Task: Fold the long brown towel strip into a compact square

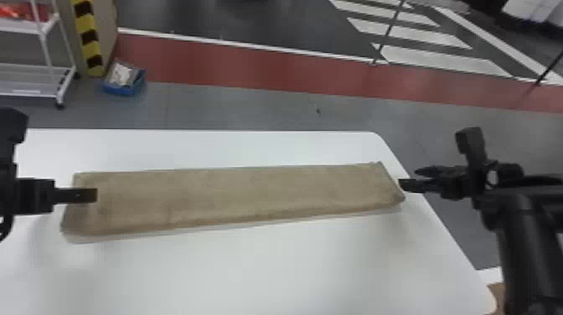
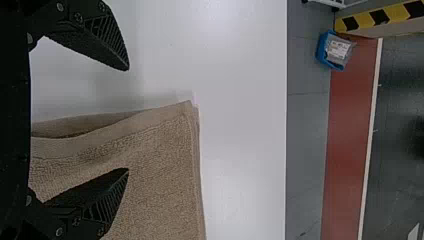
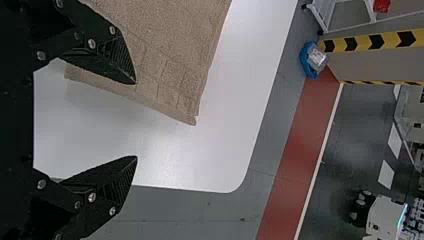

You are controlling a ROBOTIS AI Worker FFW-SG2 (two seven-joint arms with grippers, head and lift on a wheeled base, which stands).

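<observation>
Lining up with the short ends is the work for us now: the brown towel strip lies flat on the white worktop, its long axis running from our left jaws across to our right jaws. Our left jaws stand wide apart at its left end, one side over the cloth and the other over bare worktop, so that the end edge passes between them. Our right jaws are only partly open, at the right end; the wrist view sets one side over the towel and the other out past its edge. Neither pair is clamped on anything. How high the tips sit above the cloth is hard for us to judge, though the left pair looks the nearer, reaching over its end in the head view, while the right pair sits just beside its own.

The strip seems already layered, with a loose lip of cloth at the left jaws, but it is far from square, so we judge the lengthwise folding yet to be done. The next move calls for us to lower over an end, close along the long axis and bring that end inward. Pinching too shallow could lift only the top layer and skew the stack.
</observation>
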